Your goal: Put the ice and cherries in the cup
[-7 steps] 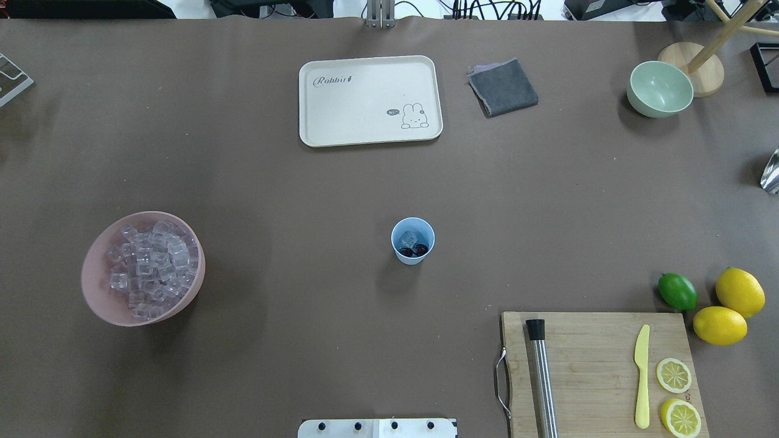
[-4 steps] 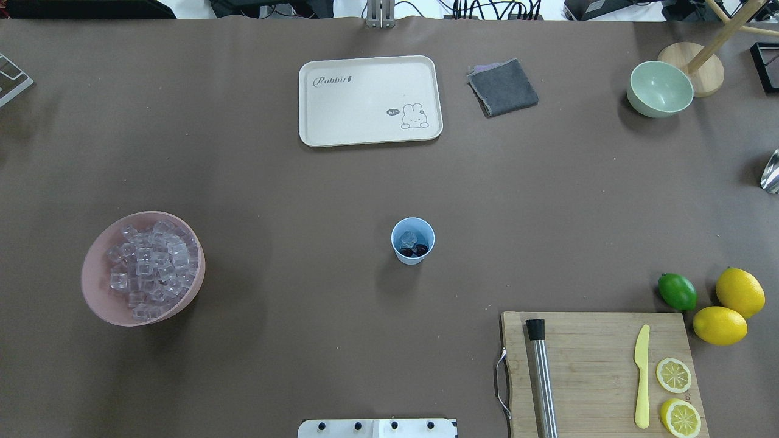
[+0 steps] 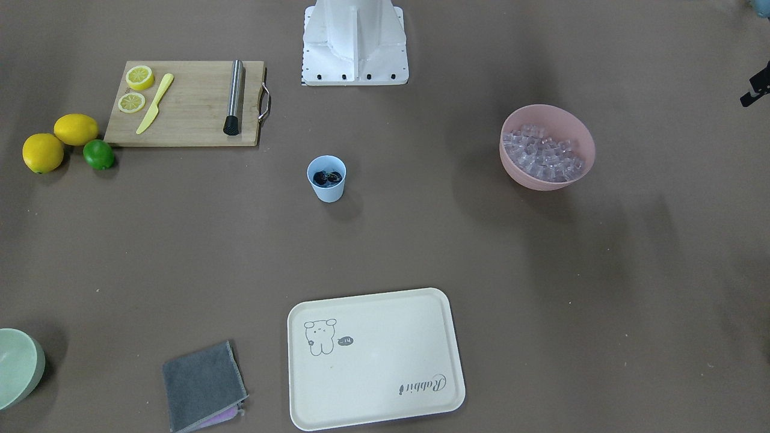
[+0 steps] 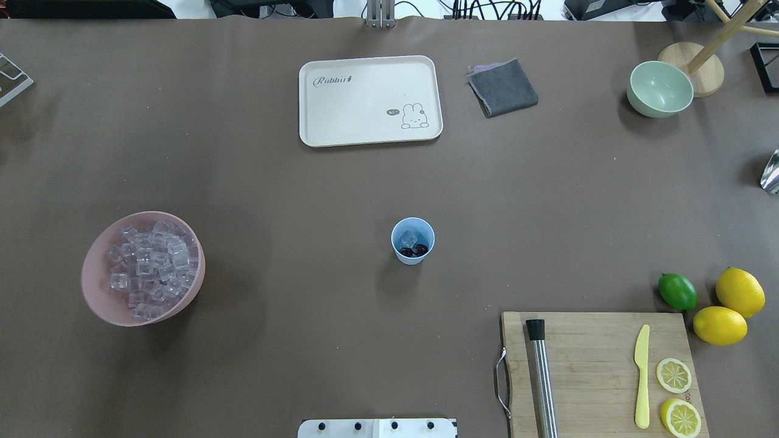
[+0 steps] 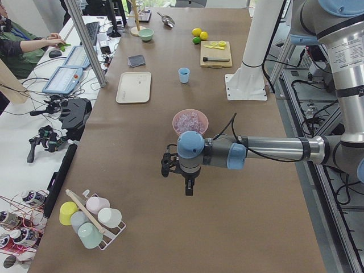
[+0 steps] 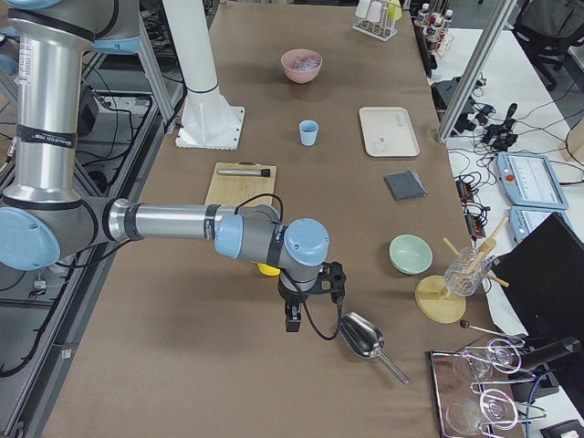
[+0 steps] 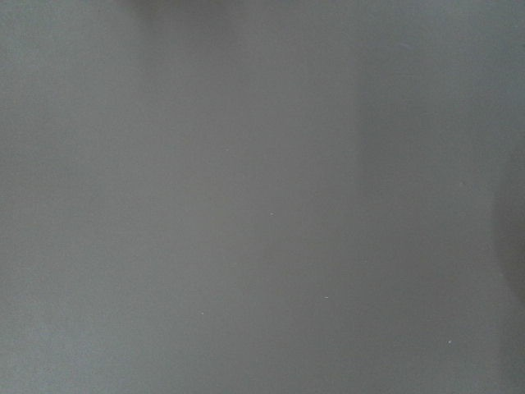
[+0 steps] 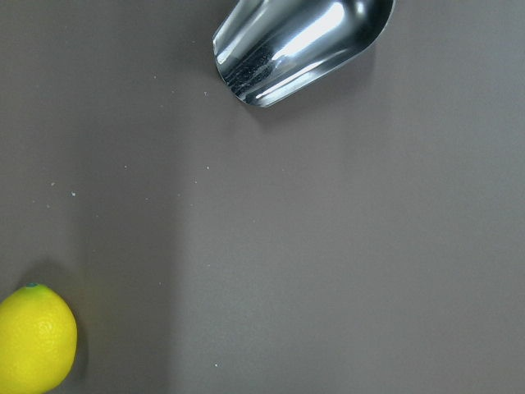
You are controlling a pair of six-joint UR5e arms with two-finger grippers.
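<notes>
Left gripper over the table's left end, jaws: can't tell | right gripper beside the scoop at the right end, can't tell either | cup mid-table holds cherries and ice | pink bowl near the left edge

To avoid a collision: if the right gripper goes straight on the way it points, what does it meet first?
Probably the bare table: the right gripper points down, and its wrist view shows only brown cover ahead, with the metal scoop and a lemon off at the edges.
</notes>
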